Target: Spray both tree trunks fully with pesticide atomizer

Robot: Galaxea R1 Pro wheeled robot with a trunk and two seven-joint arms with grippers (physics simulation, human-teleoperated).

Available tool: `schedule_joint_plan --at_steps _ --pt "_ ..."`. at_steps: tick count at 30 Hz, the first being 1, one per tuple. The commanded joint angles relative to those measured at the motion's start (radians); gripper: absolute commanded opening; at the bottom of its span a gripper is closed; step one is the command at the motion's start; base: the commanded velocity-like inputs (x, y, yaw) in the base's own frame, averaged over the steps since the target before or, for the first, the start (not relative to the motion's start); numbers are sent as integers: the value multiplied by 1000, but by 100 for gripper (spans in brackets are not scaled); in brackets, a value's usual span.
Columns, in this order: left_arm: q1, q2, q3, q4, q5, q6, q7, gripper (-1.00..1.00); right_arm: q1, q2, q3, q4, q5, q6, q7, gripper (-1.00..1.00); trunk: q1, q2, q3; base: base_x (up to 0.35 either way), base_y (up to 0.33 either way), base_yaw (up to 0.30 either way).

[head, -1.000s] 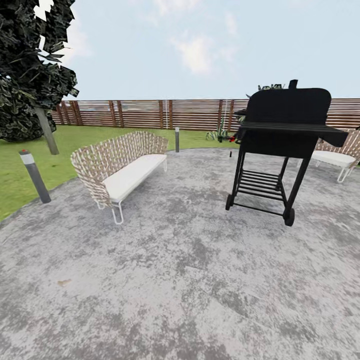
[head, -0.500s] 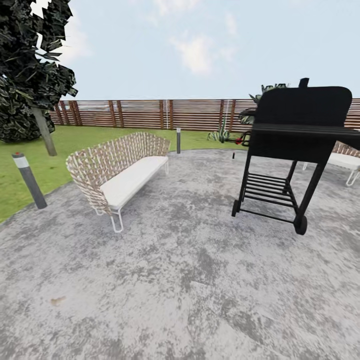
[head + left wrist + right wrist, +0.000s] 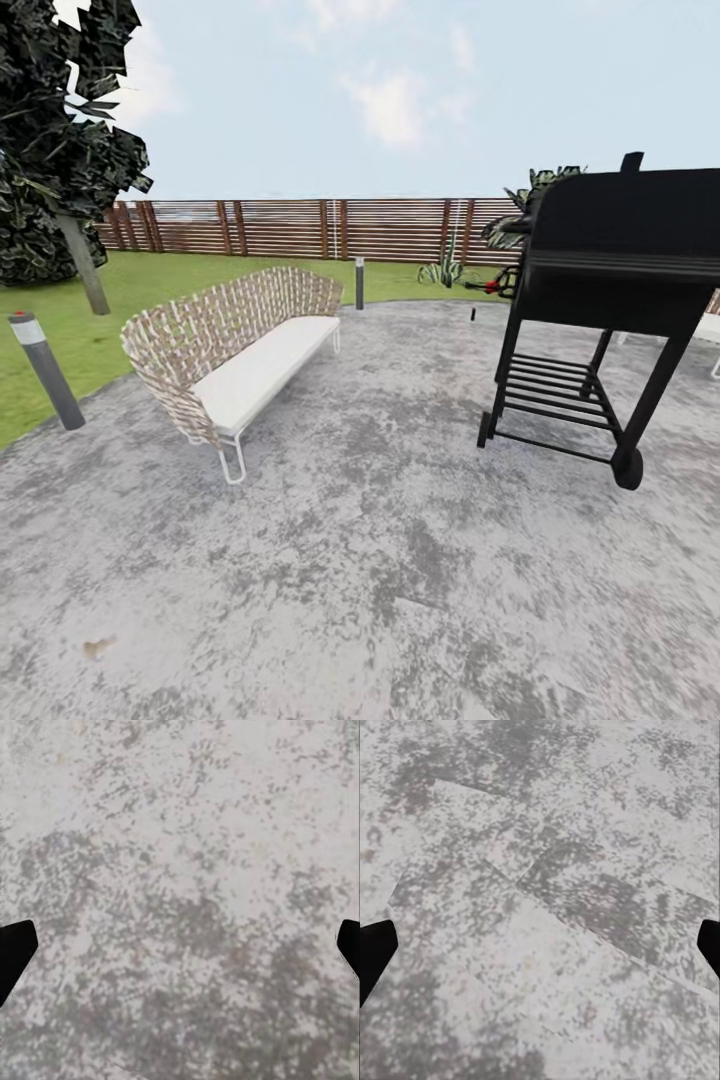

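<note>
Head view: mottled grey stone patio [image 3: 360, 560], rough and blotchy. Wicker bench [image 3: 225, 350], woven tan shell, white cushion, thin white wire legs, at left of centre. Black barbecue grill [image 3: 600, 300] on a wheeled frame with a slatted lower shelf, at right. Small black object on the paving beyond the grill, near the lawn edge, too small to name; judged a possible pesticide atomizer, lying ahead and to the right, nearer the right arm's side. Grey bollard [image 3: 45, 372] at the patio edge; second bollard [image 3: 359, 283] further back. Thin-stemmed black-foliage tree [image 3: 60, 150] on the lawn [image 3: 150, 285], likely a task tree. Slatted brown fence [image 3: 300, 228] behind

Left wrist view: left gripper [image 3: 180, 949], dark fingertips at the frame edges, spread wide, holding nothing, over speckled grey paving

Right wrist view: right gripper [image 3: 540, 949], fingers likewise wide apart and empty, over paving crossed by faint slab joints
</note>
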Motion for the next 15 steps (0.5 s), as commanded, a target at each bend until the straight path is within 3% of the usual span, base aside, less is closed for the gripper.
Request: schedule_joint_plan --at_steps 1,15 --pt "0 0 0 0 0 0 0 100 0 0 0 0 0 0 0 100 0 0 0 331 98 0" --pt "0 0 0 0 -1 0 -1 100 0 0 1 0 1 0 0 100 0 0 0 332 91 0"
